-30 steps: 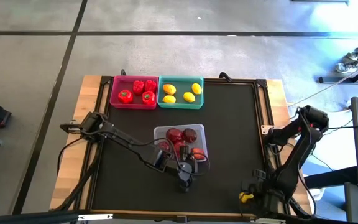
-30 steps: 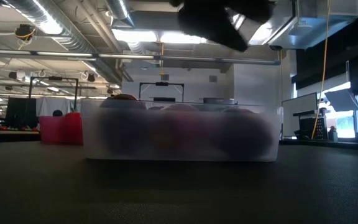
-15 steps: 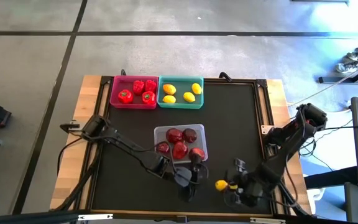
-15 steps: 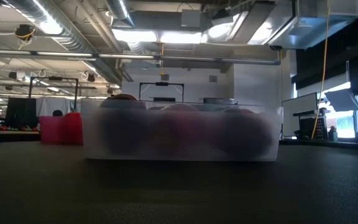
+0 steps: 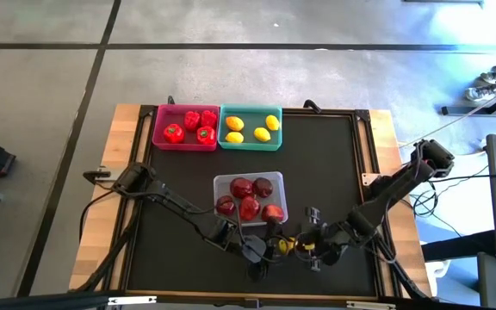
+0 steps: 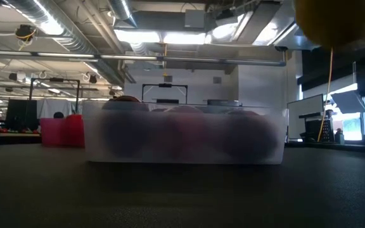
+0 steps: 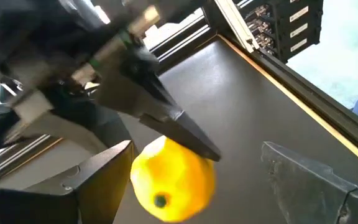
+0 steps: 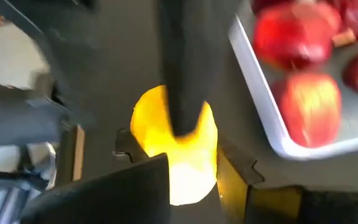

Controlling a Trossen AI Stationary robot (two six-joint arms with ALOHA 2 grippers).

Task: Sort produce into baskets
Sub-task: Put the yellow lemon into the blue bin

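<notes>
The right claw (image 5: 293, 247) is clenched on a lemon (image 5: 283, 246) and holds it between the spread fingers of the left claw (image 5: 266, 251), just beside the grey-white basket (image 5: 218, 182) of apples (image 5: 241, 188). Farther across the table (image 5: 325, 155), the pink basket (image 5: 158, 127) holds peppers (image 5: 193, 120) and the teal basket (image 5: 250, 145) lemons.
</notes>
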